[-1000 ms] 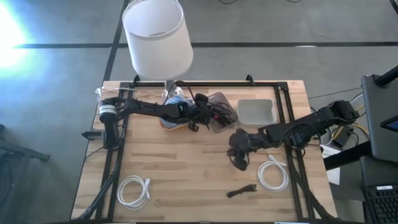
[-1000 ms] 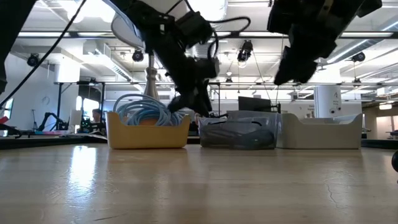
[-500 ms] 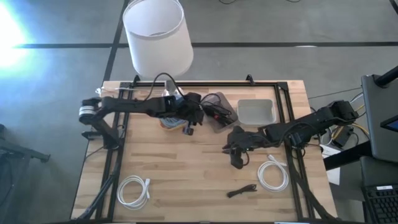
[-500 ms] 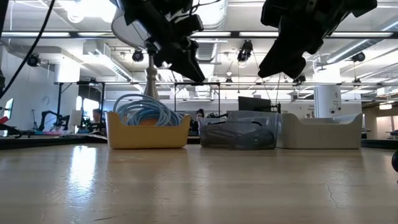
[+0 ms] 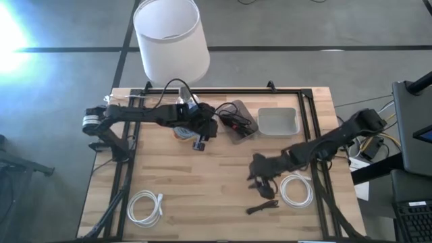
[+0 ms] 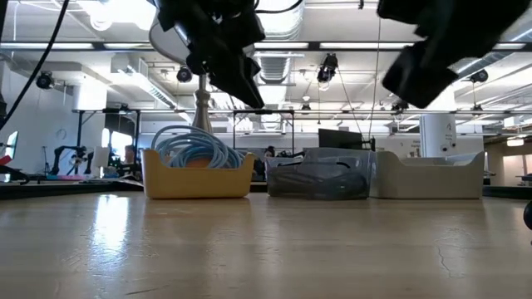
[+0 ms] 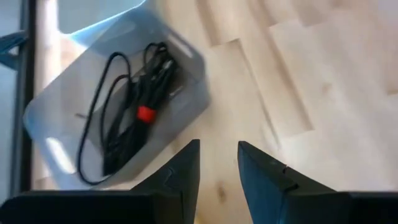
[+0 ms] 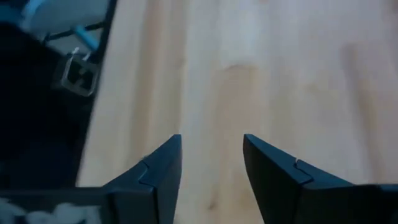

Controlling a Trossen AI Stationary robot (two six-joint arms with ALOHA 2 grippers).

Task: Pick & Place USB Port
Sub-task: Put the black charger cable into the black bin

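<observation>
- I count three bins in a row along the upper middle of the high view: a yellow bin [image 5: 181, 131] with a blue cable coil [image 6: 195, 141], a clear bin [image 5: 237, 121] with a tangle of black cables [image 7: 140, 102], and an empty grey bin [image 5: 278, 121] at the row's right end.
- In the low view the same three stand side by side across the middle of the frame, yellow left, clear centre, grey right.
- Two white cable coils lie on my table [image 5: 202, 182]: one white coil at lower left [image 5: 145, 206], one white coil at lower right [image 5: 296, 190].
- One loose black USB cable [image 5: 262, 206] lies near the bottom edge, just left of the right white coil.
- My left gripper [image 5: 200, 138] hangs in the upper middle of the high view, over the right edge of the yellow bin and left of the clear bin. Its fingers [image 7: 183, 171] stand slightly apart with bare wood showing between them; nothing is held.
- The left wrist view shows the clear bin in its upper left, with one red spot among the black cables.
- My right gripper [image 5: 263, 183] sits at lower right of centre in the high view, directly above the loose black cable and beside the right white coil. Its fingers [image 8: 273, 171] are spread and empty over plain wood.
</observation>
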